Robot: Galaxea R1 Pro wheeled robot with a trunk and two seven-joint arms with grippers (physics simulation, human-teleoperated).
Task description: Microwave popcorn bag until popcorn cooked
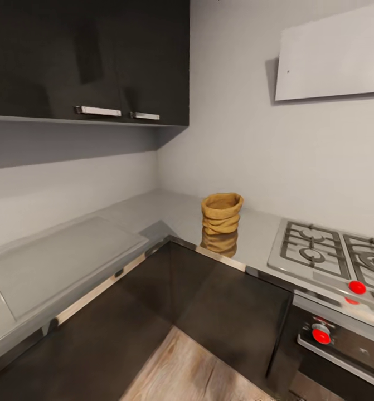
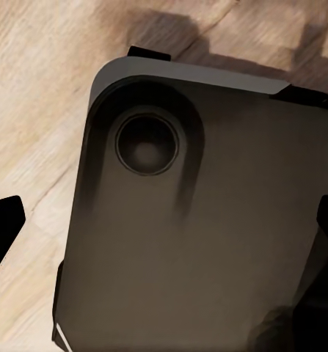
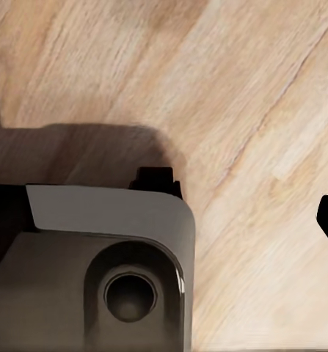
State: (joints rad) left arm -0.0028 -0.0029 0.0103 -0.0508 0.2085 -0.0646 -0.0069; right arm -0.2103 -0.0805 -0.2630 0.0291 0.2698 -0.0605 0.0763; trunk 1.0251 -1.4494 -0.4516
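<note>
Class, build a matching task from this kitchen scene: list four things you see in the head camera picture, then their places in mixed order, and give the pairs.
Things:
1. tan wrinkled popcorn bag
2. steel gas hob with grey grates
3. dark wall cabinets with silver handles
4. round red oven knob

Places:
A. high on the left wall
B. upright on the grey glossy countertop
C. right of the bag
D. below the hob

Pairs: 1-B, 2-C, 3-A, 4-D

No readable text, labels or numbers on any visible surface.
</note>
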